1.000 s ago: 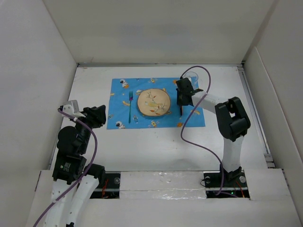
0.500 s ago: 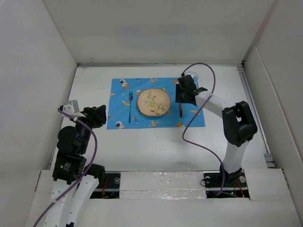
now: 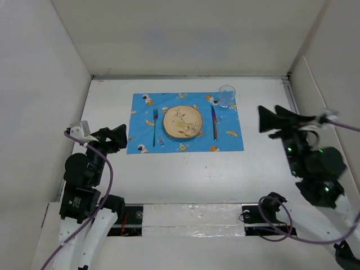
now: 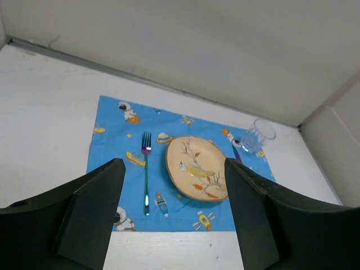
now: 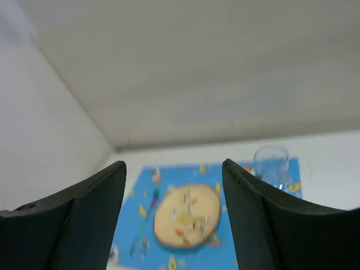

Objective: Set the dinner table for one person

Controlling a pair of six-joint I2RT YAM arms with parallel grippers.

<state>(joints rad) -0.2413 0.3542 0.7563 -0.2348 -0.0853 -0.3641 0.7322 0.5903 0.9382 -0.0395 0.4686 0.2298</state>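
Since a moment ago the right gripper [image 3: 263,120] has pulled back from the blue placemat [image 3: 142,126]. It now hangs over the right side of the table, well apart from the mat. Its jaws have swung wide open and they hold nothing. The knife [image 3: 214,124] it was hiding now shows in full.

The dinner table [image 3: 185,174] is the big white flat top under everything. It fills the middle of the top view.

The placemat lies flat on the far half of the table, a bit left of the middle. It has little spacemen and rockets on it.

The left gripper [image 3: 124,138] hangs over the left side of the table, just beside the mat's near left corner. Its jaws are wide open too, with nothing between them.

A round tan plate [image 3: 183,121] with a bird picture sits in the middle of the mat. A blue-green fork [image 3: 155,127] lies on the mat to the left of the plate. The knife lies on the mat to the right of the plate. Both point to the far side. A clear glass [image 3: 226,95] stands upright on the mat's far right corner, near the far tip of the knife.
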